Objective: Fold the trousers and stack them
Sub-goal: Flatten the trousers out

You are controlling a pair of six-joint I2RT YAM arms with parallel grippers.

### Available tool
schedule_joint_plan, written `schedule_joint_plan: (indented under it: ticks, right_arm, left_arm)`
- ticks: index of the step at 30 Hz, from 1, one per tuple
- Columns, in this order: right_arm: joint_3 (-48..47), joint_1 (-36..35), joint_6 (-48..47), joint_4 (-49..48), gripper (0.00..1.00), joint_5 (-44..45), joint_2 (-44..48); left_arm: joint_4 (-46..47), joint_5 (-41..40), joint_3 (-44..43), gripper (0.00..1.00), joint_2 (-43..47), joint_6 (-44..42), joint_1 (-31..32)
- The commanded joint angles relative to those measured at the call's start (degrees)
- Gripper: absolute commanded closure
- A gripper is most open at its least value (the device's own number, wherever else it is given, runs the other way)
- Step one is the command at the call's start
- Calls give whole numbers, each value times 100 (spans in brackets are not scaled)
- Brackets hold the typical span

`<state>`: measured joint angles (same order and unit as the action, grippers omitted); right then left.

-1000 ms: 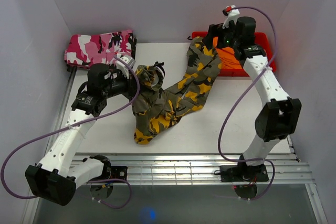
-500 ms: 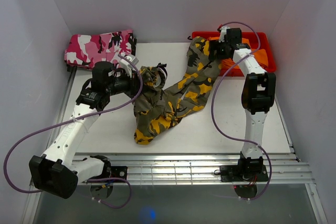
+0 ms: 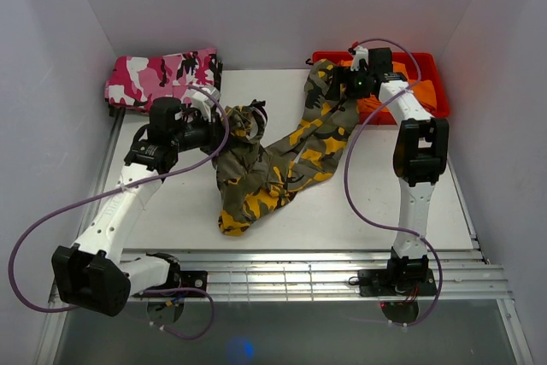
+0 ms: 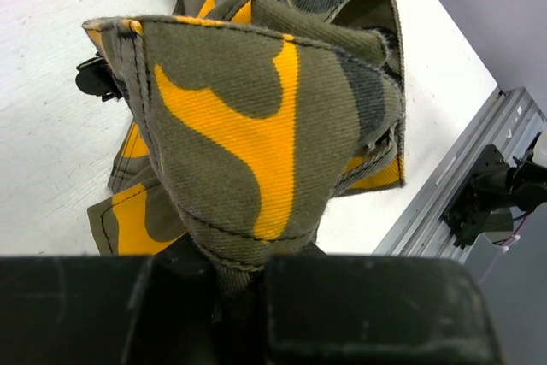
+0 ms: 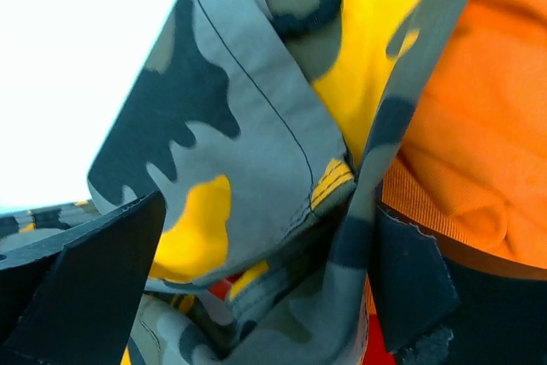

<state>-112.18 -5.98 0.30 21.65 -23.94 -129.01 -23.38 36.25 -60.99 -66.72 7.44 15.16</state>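
Top external view, our tally. One bench [image 3: 171, 211]. One pair of camo trousers [image 3: 273, 168], unfolded, crumpled mid-bench, far end reaching the bin [image 3: 432, 66]; left jaws pinched shut on a bunched end, right jaws open round a thick fold at the bin's rim. One pair of pink trousers [image 3: 158, 77], folded, far-left corner; we judge it done. One bin, red. One orange cloth [image 5: 479, 126] inside, kind unclear. Remaining: fold camo, stack on pink.
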Motion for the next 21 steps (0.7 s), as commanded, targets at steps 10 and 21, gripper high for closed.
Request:
schedule_joint_plan:
  ticks: [10,21]
  right_arm:
    - [232,132,-417,85,78,321,306]
    - [714,1175,-170,-11,92,-884,2923]
  left_arm:
    - [-35,111,-545,100,1,293,-118]
    - [306,75,-668,100,-52,785,-1102]
